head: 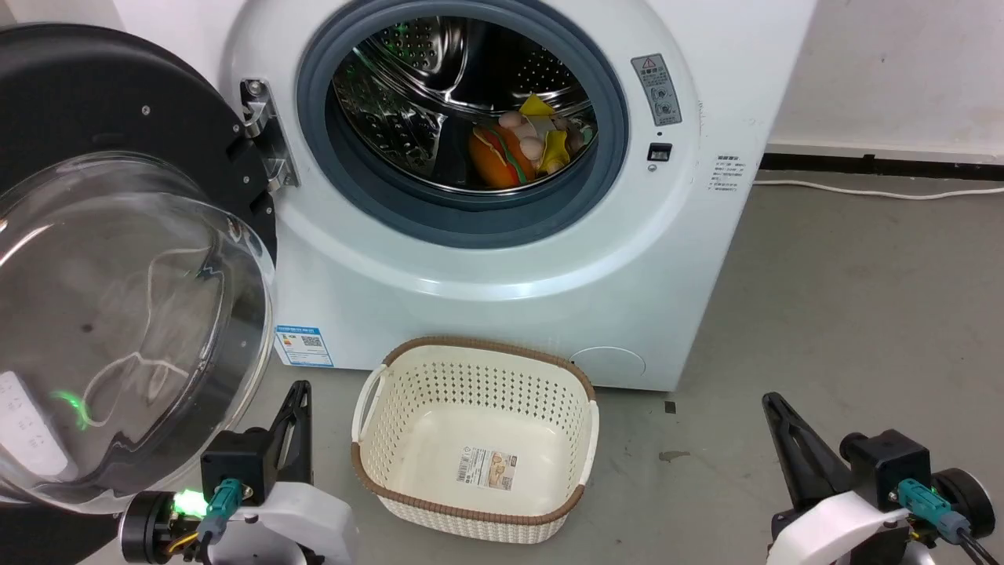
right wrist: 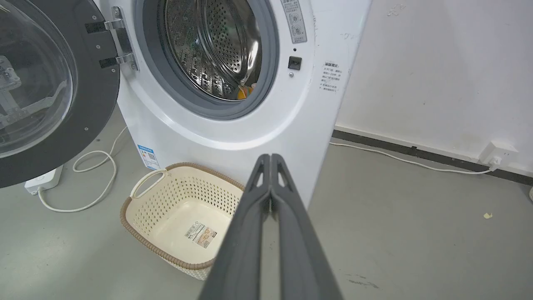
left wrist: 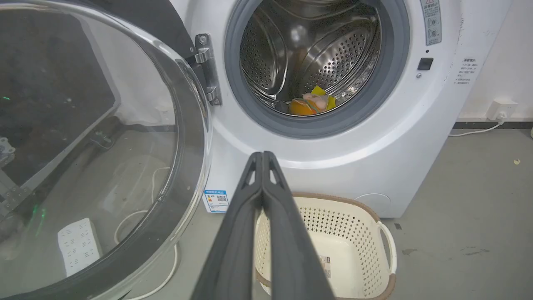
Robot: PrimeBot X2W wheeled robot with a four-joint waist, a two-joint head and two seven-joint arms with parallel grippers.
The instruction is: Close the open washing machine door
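Observation:
The washing machine door (head: pixel 118 314) hangs wide open at the left of the head view, black-framed with a bulging clear glass bowl, hinged (head: pixel 263 133) to the white machine (head: pixel 486 259). The same washing machine door (left wrist: pixel 95 146) takes up the left half of the left wrist view, and the door (right wrist: pixel 46 91) sits at the left of the right wrist view. My left gripper (head: pixel 300 386) is shut and empty, low beside the door's lower right edge, apart from it. My right gripper (head: pixel 770 399) is shut and empty at the lower right, above bare floor.
A cream perforated basket (head: pixel 584 408) with a brown rim stands on the floor before the machine, between my arms. Toy food (head: pixel 518 145) lies in the steel drum. A white power strip (right wrist: pixel 41 179) and cable lie on the floor under the door.

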